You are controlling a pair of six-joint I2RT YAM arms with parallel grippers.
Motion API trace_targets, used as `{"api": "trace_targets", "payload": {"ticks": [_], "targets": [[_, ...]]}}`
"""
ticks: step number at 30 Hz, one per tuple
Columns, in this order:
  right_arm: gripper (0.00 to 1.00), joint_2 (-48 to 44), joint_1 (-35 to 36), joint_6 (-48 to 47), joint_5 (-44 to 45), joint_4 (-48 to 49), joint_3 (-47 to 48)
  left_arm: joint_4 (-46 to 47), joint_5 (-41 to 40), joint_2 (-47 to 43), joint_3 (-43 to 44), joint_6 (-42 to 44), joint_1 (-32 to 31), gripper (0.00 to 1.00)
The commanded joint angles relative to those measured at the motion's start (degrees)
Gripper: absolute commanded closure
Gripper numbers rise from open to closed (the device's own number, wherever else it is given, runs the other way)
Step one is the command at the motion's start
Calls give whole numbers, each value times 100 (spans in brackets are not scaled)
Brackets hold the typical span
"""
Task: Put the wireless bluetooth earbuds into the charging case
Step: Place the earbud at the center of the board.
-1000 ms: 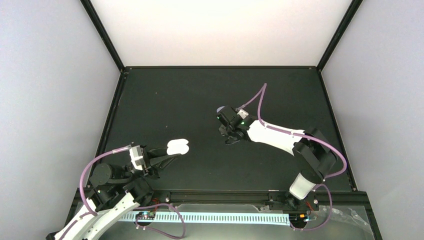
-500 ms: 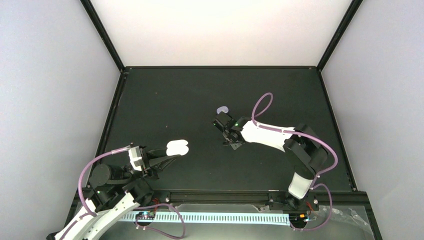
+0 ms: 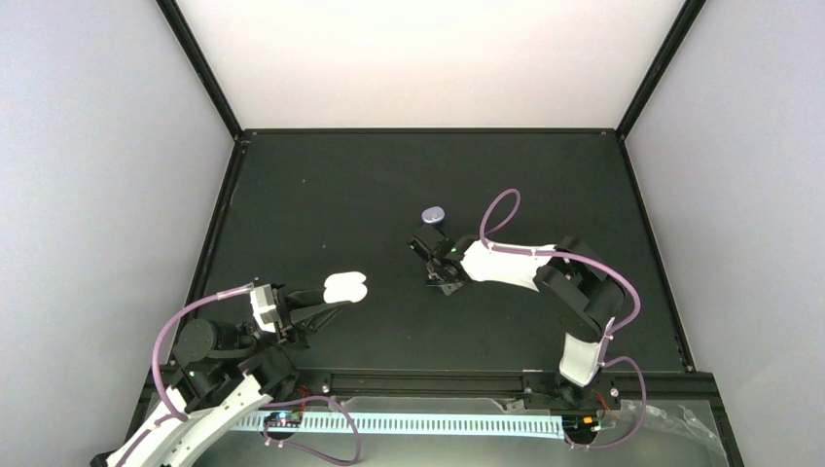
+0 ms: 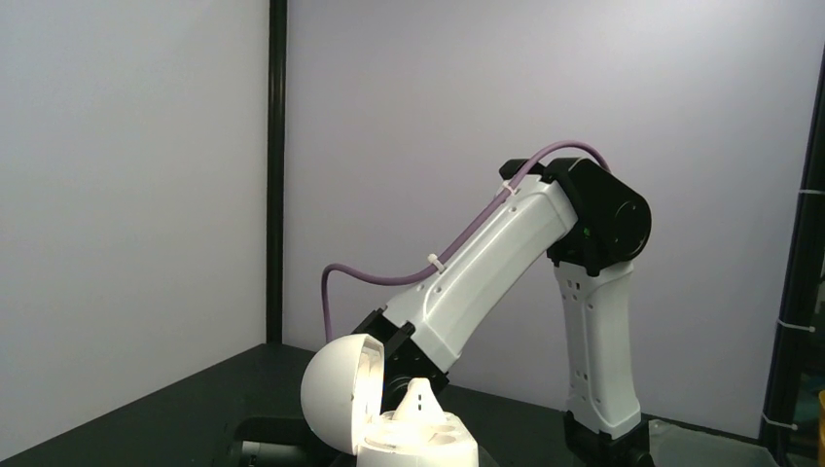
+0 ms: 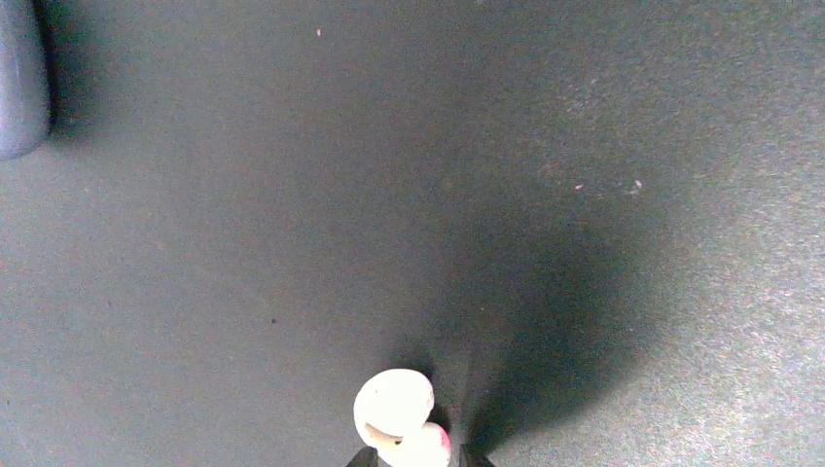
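Note:
My left gripper (image 3: 334, 295) holds the open white charging case (image 3: 345, 287) at the near left of the table. In the left wrist view the case (image 4: 418, 443) stands at the bottom, its domed lid (image 4: 336, 389) tipped back to the left; a dark finger of mine shows beside it there. My right gripper (image 3: 440, 277) hovers over mid-table. In the right wrist view the right gripper (image 5: 416, 457) is shut on a white curled earbud (image 5: 394, 409) just above the mat. A lilac rounded object (image 3: 433, 215) lies behind the right gripper. The other earbuds are out of view.
The black mat (image 3: 321, 195) is bounded by a black frame and grey walls. The lilac object also shows at the top left of the right wrist view (image 5: 19, 78). The right arm's white link (image 4: 506, 263) rises behind the case in the left wrist view.
My right gripper has drawn back toward me and slightly left, uncovering the lilac object. The right arm's elbow has folded in. The left arm and case have not moved.

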Motion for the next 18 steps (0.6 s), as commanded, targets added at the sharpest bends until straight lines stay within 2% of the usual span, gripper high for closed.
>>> {"api": "trace_targets", "payload": {"ticks": [1, 5, 11, 14, 18], "targets": [[76, -70, 28, -243, -96, 234, -105, -27, 25, -174, 49, -57, -18, 98], [70, -316, 27, -653, -201, 287, -223, -40, 44, -142, 52, -58, -14, 98], [61, -959, 12, -2009, -497, 379, -351, -44, 53, -99, 56, -66, -13, 98], [60, -1406, -97, -3278, -828, 950, -753, -52, 48, -97, 57, -57, -14, 99], [60, -1735, -340, -5142, -906, 1026, -1093, -64, 30, -67, 49, -36, -13, 98]]}}
